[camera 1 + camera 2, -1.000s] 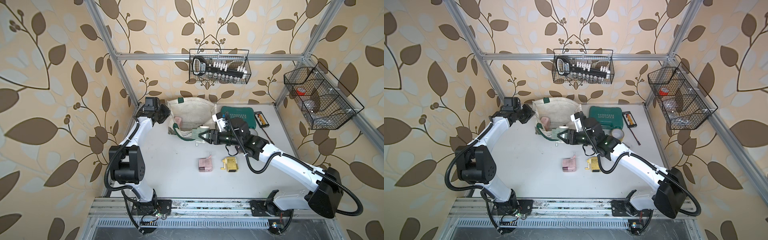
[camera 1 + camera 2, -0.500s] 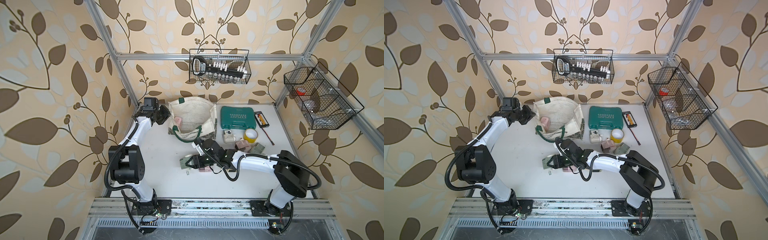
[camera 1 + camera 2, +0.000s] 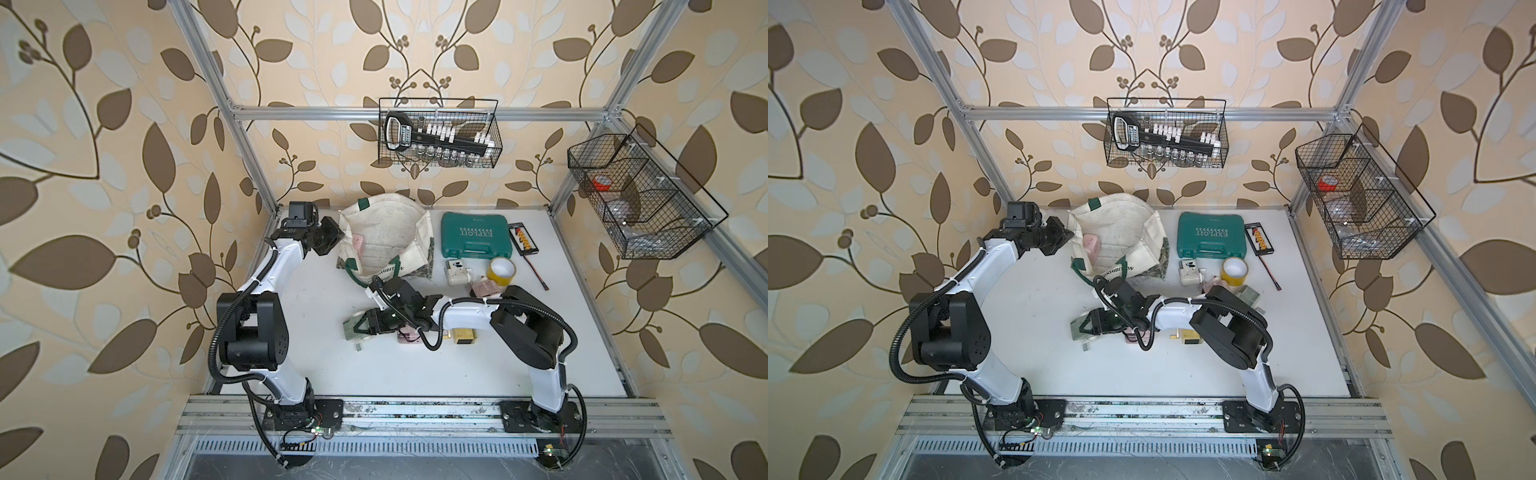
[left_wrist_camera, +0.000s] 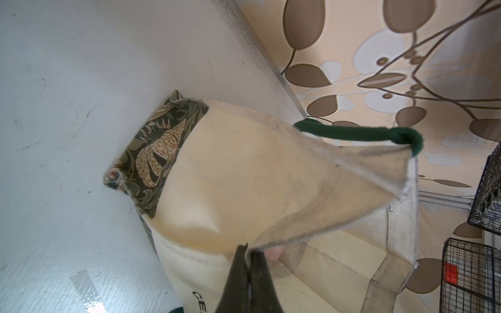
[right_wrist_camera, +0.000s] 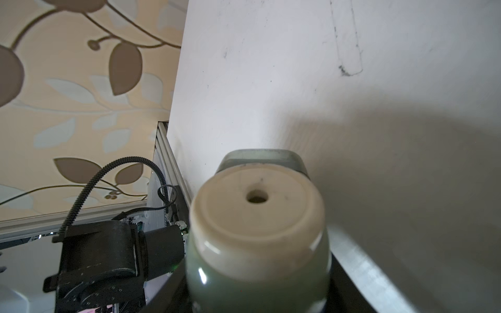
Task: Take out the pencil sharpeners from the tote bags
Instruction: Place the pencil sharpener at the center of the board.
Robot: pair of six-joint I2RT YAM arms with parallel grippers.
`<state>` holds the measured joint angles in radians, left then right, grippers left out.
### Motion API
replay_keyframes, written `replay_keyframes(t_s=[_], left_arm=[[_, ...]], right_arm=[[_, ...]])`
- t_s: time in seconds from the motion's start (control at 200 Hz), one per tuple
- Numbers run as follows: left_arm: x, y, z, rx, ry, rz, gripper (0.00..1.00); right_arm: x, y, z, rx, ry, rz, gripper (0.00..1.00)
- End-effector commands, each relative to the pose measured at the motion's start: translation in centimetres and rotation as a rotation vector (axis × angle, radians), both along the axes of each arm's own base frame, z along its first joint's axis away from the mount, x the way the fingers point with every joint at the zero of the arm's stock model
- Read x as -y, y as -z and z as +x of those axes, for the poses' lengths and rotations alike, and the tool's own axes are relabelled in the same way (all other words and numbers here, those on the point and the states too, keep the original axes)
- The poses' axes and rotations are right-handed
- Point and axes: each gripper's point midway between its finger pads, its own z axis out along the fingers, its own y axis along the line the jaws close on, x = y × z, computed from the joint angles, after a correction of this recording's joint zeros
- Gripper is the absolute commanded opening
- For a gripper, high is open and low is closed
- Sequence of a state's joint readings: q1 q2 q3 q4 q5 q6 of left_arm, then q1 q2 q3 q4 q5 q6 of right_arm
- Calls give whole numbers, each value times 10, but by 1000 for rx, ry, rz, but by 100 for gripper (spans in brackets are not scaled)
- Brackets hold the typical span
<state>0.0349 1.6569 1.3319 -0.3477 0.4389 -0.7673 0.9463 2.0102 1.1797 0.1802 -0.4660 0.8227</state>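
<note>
Sage-green boxy plastic sharpener (image 3: 350, 328) was carried off cream canvas tote (image 3: 386, 226), clamped in right gripper (image 3: 361, 327); left gripper (image 4: 248, 253), closed on tote rim, was shown in wrist and top views.

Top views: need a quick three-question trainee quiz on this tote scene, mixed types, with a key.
1. True or false: the left gripper is shut on the rim of the tote bag.
2. What does the right gripper hold? A) yellow tape roll B) green sharpener C) teal case
3. Fill in: the sharpener inside the bag is ___ in colour.

Key: 1 true; 2 B; 3 pink.
</note>
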Motion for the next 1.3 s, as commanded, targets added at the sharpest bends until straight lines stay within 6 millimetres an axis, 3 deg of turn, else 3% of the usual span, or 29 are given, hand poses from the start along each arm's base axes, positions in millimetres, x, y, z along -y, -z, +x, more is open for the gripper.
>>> replay_keyframes(t_s=[0.0, 0.085, 0.485, 0.635, 0.755, 0.9, 1.005, 1.17, 1.19, 1.295], left_arm=[[-4, 8, -13, -45, -11, -2, 0], [-5, 8, -13, -45, -11, -1, 0], [-2, 3, -12, -32, -7, -19, 0], [-3, 3, -14, -33, -5, -13, 0], [-3, 0, -16, -26, -4, -6, 0], [-3, 1, -21, -25, -3, -2, 0], [-3, 7, -32, -40, -5, 6, 0], [-3, 29, -68, -69, -1, 29, 0], [-4, 22, -74, -47, -5, 38, 0], [-4, 34, -98, -62, -7, 57, 0]], right_arm=[[-7, 1, 0, -8, -10, 8, 48], [-4, 7, 2, -8, -3, -18, 58], [9, 11, 12, 21, 55, -132, 72], [19, 3, 23, 80, 90, -203, 80], [25, -12, 29, 131, 98, -237, 82], [36, -52, 32, 216, 110, -229, 82], [51, -102, 31, 326, 120, -184, 81], [88, -183, 34, 520, 196, -102, 75], [92, -192, 36, 533, 211, -93, 74], [99, -213, 56, 550, 255, -86, 70]])
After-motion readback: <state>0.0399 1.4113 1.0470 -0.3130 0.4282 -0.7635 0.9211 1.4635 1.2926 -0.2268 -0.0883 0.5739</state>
